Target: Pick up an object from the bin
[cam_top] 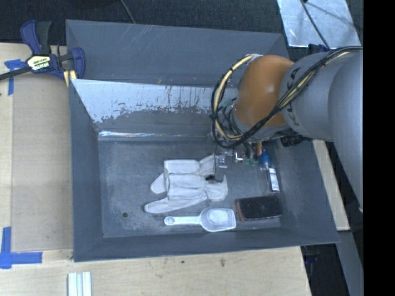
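White glove [184, 187] mid-bin, gripper [217, 170] at its right edge

Can't tell if it's open or closed tbh. I'd grab a thick fold of fabric, keeping off the white scoop [207, 219] and black case [260, 208] nearby.

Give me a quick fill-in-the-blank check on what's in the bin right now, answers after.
1. The gripper hangs over the ____ end of the white glove.
2. The white scoop lies with its handle pointing to the view's ____.
3. The flat rectangular thing just right of the scoop's bowl is coloured ____.
Missing words: right; left; black.
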